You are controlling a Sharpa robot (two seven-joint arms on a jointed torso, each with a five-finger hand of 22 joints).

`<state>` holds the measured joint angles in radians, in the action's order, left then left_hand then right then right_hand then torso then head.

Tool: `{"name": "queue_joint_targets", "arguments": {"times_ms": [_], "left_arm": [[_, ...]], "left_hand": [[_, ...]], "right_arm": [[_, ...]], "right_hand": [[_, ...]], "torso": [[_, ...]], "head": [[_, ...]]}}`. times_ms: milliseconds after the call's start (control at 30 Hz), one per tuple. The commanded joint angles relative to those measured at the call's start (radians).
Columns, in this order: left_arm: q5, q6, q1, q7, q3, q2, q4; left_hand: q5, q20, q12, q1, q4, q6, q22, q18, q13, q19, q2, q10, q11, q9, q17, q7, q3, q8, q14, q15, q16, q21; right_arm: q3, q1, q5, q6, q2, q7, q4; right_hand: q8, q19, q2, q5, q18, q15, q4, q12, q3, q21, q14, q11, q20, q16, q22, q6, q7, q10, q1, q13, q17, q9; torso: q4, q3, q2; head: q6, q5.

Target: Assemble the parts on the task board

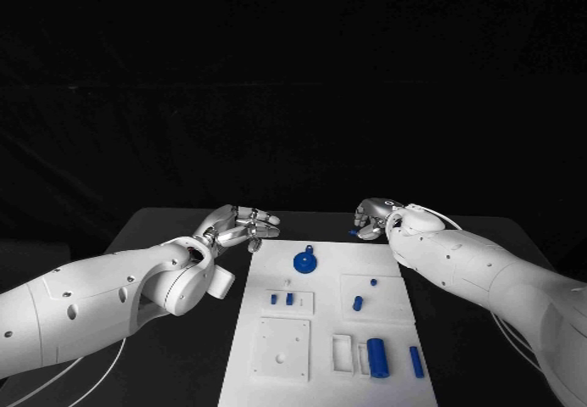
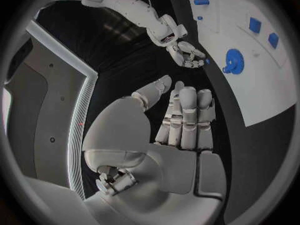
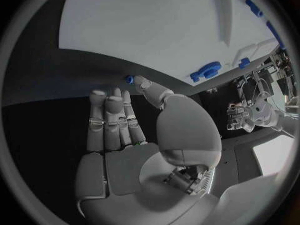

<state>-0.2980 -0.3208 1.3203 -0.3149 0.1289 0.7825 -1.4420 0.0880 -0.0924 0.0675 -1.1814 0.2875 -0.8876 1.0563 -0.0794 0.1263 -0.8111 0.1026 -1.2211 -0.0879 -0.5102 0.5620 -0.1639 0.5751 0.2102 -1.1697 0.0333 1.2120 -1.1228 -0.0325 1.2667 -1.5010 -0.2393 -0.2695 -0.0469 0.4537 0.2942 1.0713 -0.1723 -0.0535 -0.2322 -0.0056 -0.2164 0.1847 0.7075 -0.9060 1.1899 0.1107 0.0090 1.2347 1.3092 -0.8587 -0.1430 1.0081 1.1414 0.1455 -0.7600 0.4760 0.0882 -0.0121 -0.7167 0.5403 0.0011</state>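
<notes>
As the head view shows, the right hand (image 3: pixel 125 135) is at a small blue part (image 3: pixel 130 79).

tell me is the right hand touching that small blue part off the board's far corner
Touching. In the left wrist view the right hand has the small blue part at its thumb tip, with no gap showing.

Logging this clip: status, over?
Left hand empty, off board. Right hand open at small blue part beyond task board. Nothing blocking.

My right hand (image 1: pixel 377 219) is at a small blue part (image 1: pixel 354 231); I am not gripping it yet.
</notes>
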Motion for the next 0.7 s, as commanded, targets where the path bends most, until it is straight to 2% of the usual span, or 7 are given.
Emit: {"name": "queue_joint_targets", "arguments": {"times_ms": [33,167,467,700], "left_arm": [[-0.008,0.012,0.004,-0.012,-0.001,0.002,-0.007],[-0.009,0.012,0.006,-0.011,-0.001,0.003,-0.009],[-0.010,0.014,0.008,-0.010,-0.001,0.004,-0.014],[-0.012,0.015,0.011,-0.008,-0.001,0.007,-0.019]], "left_hand": [[-0.004,-0.033,-0.002,0.009,-0.004,-0.002,0.001,-0.023,-0.002,0.003,0.001,0.007,-0.001,0.002,0.001,-0.005,0.001,0.007,-0.002,-0.009,-0.004,0.004],[-0.004,-0.033,-0.002,0.009,-0.004,-0.001,0.002,-0.023,-0.002,0.003,0.001,0.007,-0.002,0.002,0.001,-0.005,0.001,0.007,-0.002,-0.009,-0.004,0.004],[-0.004,-0.032,-0.001,0.009,-0.004,-0.001,0.002,-0.024,-0.002,0.003,0.001,0.008,-0.002,0.002,0.001,-0.005,0.002,0.007,-0.002,-0.009,-0.004,0.004],[-0.005,-0.032,-0.001,0.010,-0.004,-0.001,0.002,-0.024,-0.002,0.003,0.001,0.008,-0.002,0.002,0.002,-0.006,0.002,0.008,-0.002,-0.009,-0.003,0.004]], "right_arm": [[-0.001,0.000,-0.013,0.016,0.003,-0.003,0.002],[-0.001,0.000,-0.013,0.023,0.004,-0.003,0.001],[-0.002,0.000,-0.013,0.036,0.004,-0.002,0.001],[-0.008,0.000,-0.027,0.072,0.005,0.013,0.000]], "right_hand": [[0.007,-0.002,0.014,0.005,-0.030,0.007,0.003,0.000,0.013,0.001,-0.003,0.003,0.000,0.004,0.016,-0.006,-0.011,0.017,0.001,-0.001,0.001,-0.001],[0.011,-0.002,0.015,0.005,-0.030,0.009,0.004,0.007,0.017,-0.001,-0.003,0.005,0.000,0.006,0.017,-0.012,-0.014,0.034,-0.002,-0.002,0.001,-0.001],[0.014,-0.003,0.014,0.005,-0.030,0.011,0.003,0.016,0.014,-0.003,-0.005,0.008,0.000,0.009,0.017,-0.017,-0.020,0.056,-0.009,-0.002,0.001,-0.002],[0.019,-0.005,0.027,0.005,-0.030,0.006,0.007,0.026,0.017,-0.003,-0.008,0.002,0.001,0.009,0.017,-0.027,-0.023,0.076,-0.015,0.001,0.002,-0.002]], "torso": [[0.0030,0.0008,-0.007],[0.0055,0.0005,-0.011],[0.0042,0.0018,-0.012],[0.0045,0.0026,-0.014]], "head": [[-0.001,-0.001],[-0.002,0.000],[0.000,0.001],[0.001,0.000]]}}
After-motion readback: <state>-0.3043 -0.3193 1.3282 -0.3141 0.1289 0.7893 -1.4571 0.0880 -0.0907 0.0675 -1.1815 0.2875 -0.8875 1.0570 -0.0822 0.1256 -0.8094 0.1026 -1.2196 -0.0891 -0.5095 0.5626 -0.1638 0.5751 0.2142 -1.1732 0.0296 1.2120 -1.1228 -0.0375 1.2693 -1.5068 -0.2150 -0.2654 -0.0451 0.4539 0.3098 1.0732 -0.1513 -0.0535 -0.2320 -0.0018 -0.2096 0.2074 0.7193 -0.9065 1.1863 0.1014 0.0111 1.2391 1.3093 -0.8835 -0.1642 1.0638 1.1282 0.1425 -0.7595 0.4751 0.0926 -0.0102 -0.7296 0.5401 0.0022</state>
